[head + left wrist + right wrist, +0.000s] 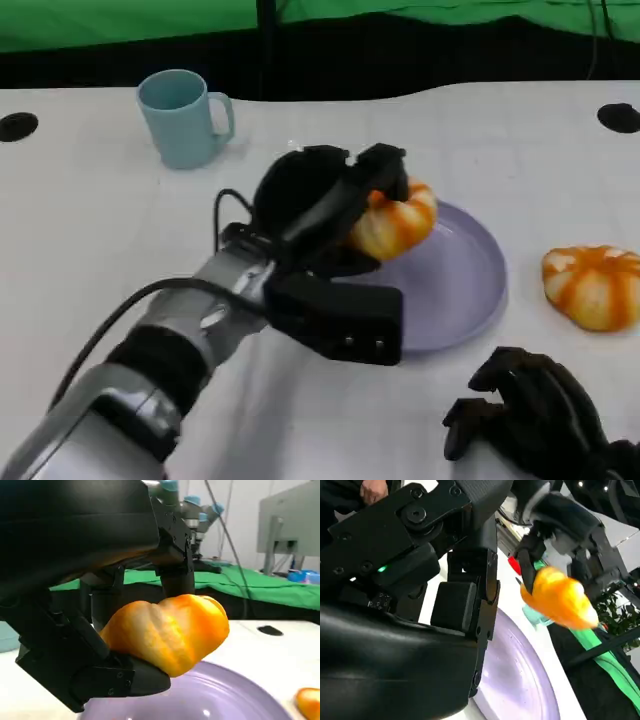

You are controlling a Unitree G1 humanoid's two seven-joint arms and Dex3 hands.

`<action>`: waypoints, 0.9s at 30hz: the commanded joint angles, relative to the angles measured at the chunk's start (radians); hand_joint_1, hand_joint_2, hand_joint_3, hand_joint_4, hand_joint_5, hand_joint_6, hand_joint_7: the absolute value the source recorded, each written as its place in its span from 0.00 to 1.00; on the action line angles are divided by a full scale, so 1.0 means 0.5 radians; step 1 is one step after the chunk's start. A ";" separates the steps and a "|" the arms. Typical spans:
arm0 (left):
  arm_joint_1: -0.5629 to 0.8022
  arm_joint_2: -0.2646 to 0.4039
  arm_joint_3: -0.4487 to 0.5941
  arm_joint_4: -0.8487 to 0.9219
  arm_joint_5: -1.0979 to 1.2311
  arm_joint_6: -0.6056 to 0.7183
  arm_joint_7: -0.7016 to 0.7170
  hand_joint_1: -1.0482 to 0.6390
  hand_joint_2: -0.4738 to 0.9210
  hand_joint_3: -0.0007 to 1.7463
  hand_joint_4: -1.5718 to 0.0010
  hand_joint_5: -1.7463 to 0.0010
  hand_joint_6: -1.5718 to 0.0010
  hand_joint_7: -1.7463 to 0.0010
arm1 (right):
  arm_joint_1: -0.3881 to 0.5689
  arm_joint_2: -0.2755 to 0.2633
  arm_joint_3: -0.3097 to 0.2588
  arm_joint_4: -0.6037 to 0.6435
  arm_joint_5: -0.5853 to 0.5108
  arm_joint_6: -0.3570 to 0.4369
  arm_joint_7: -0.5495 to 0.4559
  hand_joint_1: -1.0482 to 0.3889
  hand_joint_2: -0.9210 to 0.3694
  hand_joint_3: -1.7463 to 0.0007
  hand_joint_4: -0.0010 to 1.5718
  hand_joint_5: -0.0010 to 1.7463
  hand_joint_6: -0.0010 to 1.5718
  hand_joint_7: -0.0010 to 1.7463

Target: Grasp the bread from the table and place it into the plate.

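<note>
My left hand [325, 205] grips an orange, pumpkin-shaped bread [397, 221] and holds it just above the left part of the purple plate [465, 290]. In the left wrist view the bread [167, 632] sits between black fingers [175, 565] above the plate [220, 695]. The right wrist view shows the held bread [557, 597] hanging over the plate [517, 675]. My right hand [535, 415] hovers at the lower right, near the table's front edge, with fingers curled and nothing in them. A second orange bread [595, 285] lies on the table to the right of the plate.
A light blue mug [182, 117] stands at the back left of the white table [90, 230]. Black round holes [18, 126] mark the far corners. A green cloth runs behind the table's back edge.
</note>
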 commanded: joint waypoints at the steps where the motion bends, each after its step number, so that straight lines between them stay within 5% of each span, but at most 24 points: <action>1: -0.123 -0.036 -0.052 0.115 0.021 0.025 0.037 0.44 0.72 0.60 0.39 0.00 0.51 0.23 | 0.011 -0.016 -0.004 -0.010 0.003 -0.023 0.006 0.00 0.15 1.00 1.00 0.42 1.00 0.23; 7: -0.175 -0.062 -0.074 0.184 -0.006 0.043 -0.076 0.44 0.74 0.56 0.42 0.01 0.52 0.27 | 0.013 -0.009 -0.003 -0.011 0.002 -0.027 -0.001 0.00 0.15 1.00 1.00 0.42 1.00 0.23; 9: -0.226 -0.091 -0.096 0.232 -0.020 0.099 -0.296 0.43 0.88 0.33 0.51 0.09 0.52 0.39 | 0.020 0.000 0.003 -0.028 -0.005 -0.027 -0.020 0.00 0.15 1.00 1.00 0.42 1.00 0.22; 11: -0.246 -0.097 -0.117 0.244 -0.016 0.144 -0.407 0.40 0.98 0.25 0.56 0.28 0.56 0.53 | 0.020 0.000 0.005 -0.033 -0.005 -0.020 -0.025 0.00 0.15 1.00 1.00 0.42 1.00 0.22; 12: -0.249 -0.097 -0.125 0.241 -0.016 0.158 -0.435 0.39 0.99 0.24 0.56 0.40 0.58 0.64 | 0.018 -0.002 0.004 -0.031 -0.003 -0.017 -0.023 0.00 0.15 1.00 1.00 0.42 1.00 0.23; 14: -0.259 -0.095 -0.153 0.235 -0.001 0.201 -0.508 0.38 1.00 0.23 0.56 0.47 0.58 0.71 | 0.015 -0.004 0.002 -0.023 0.002 -0.018 -0.013 0.00 0.15 1.00 1.00 0.43 1.00 0.23; 18: -0.275 -0.087 -0.203 0.216 0.016 0.278 -0.664 0.29 1.00 0.22 0.73 0.75 0.75 0.94 | 0.017 -0.007 0.003 -0.020 -0.004 -0.034 -0.008 0.00 0.15 1.00 1.00 0.43 1.00 0.23; 27: -0.300 -0.073 -0.249 0.145 0.013 0.432 -0.996 0.05 1.00 0.28 0.95 0.90 0.95 1.00 | 0.021 -0.006 0.009 -0.040 -0.017 -0.024 -0.036 0.00 0.15 1.00 1.00 0.43 1.00 0.23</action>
